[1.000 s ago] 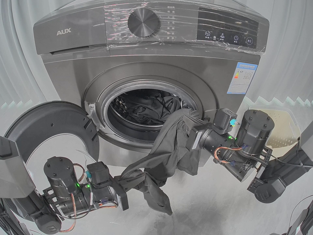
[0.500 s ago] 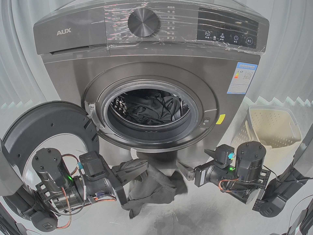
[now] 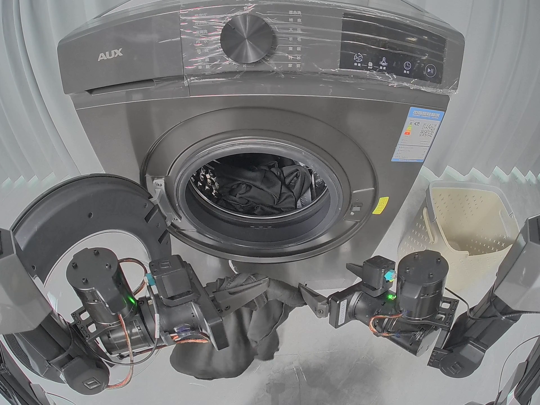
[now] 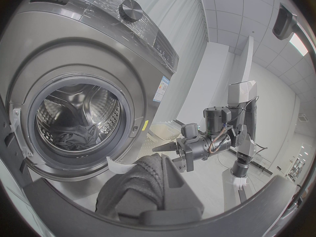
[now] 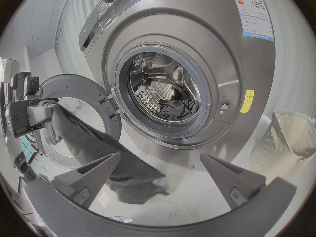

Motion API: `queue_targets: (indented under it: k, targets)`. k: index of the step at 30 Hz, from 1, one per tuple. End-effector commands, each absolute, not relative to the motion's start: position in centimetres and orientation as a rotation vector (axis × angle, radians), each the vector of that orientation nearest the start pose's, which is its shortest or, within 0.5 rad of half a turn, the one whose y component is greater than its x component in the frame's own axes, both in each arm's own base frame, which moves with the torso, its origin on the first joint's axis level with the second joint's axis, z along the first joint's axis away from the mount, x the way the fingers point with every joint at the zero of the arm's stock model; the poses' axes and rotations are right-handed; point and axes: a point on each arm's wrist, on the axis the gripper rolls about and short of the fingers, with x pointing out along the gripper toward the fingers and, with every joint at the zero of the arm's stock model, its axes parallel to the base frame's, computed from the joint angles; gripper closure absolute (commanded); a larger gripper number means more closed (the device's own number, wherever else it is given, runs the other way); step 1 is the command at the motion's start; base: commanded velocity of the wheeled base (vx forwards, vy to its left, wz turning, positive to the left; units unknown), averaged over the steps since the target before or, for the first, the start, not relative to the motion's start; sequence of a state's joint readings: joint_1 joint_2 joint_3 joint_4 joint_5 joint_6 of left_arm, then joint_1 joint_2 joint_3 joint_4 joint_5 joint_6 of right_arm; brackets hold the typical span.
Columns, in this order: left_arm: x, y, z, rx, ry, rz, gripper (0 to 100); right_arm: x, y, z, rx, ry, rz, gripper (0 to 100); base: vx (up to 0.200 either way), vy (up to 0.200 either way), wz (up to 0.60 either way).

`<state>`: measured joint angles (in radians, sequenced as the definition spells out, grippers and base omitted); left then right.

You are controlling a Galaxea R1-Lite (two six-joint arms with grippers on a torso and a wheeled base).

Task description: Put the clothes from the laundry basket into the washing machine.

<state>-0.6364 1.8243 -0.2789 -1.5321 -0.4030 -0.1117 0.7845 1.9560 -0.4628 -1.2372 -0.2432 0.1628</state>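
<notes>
Now hauling dark garment, lower centre.
Clamping with left gripper, right gripper spread empty; probably closing right gripper on garment next.

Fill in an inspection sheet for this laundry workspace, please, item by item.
Surface: grey floor, the garment's lower end hanging above it.
Job's things: washer with door swung open and dark clothes inside; dark garment hanging from left end effector; basket to the right of the washer, no clothes seen in it.
Clutter: nothing seen.
End effectors: left end effector shut on garment; right end effector open and empty, beside garment.
Cables: copper wires at both wrists, apart from garment.
Surroundings: pale curtain behind washer.
</notes>
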Motion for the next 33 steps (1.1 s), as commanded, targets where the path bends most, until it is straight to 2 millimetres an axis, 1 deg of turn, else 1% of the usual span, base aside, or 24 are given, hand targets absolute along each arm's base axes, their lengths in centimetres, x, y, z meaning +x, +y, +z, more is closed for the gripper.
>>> queue_targets:
  k: [1, 3, 5, 10, 14, 19, 22, 27, 33]
  targets:
    - [20.3, -16.0, 11.4, -0.098, 0.076, -1.032, 100, 21.6, 20.8, 8.3, 0.033, 0.272, 0.524, 0, 0.000, 0.000, 0.00]
    - [20.4, -15.9, 11.4, -0.099, 0.074, -1.024, 100, 21.5, 20.6, 8.3, 0.040, 0.276, 0.554, 0, 0.000, 0.000, 0.00]
    - [20.8, -15.6, 11.5, -0.098, 0.066, -1.009, 100, 21.3, 20.2, 8.3, 0.055, 0.270, 0.632, 0, 0.000, 0.000, 0.00]
    - [21.1, -15.8, 11.8, -0.101, 0.051, -1.005, 100, 20.4, 19.5, 8.3, 0.046, 0.257, 0.709, 0, 0.000, 0.000, 0.00]
    - [21.7, -16.2, 11.8, -0.103, 0.042, -0.994, 100, 19.9, 19.4, 8.7, 0.047, 0.250, 0.738, 0, 0.000, 0.000, 0.00]
    - [22.3, -16.6, 11.7, -0.104, 0.035, -0.983, 100, 19.4, 19.7, 8.5, 0.032, 0.260, 0.793, 0, 0.000, 0.000, 0.00]
    - [22.4, -16.7, 11.6, -0.104, 0.035, -0.983, 100, 20.0, 20.2, 8.6, 0.024, 0.239, 0.795, 0, 0.000, 0.000, 0.00]
    - [22.3, -16.6, 11.8, -0.104, 0.029, -0.984, 100, 21.4, 21.3, 8.1, 0.023, 0.234, 0.788, 0, 0.000, 0.000, 0.00]
    - [22.2, -16.5, 11.9, -0.105, 0.024, -0.984, 100, 21.9, 22.5, 7.2, 0.012, 0.239, 0.803, 0, 0.000, 0.000, 0.00]
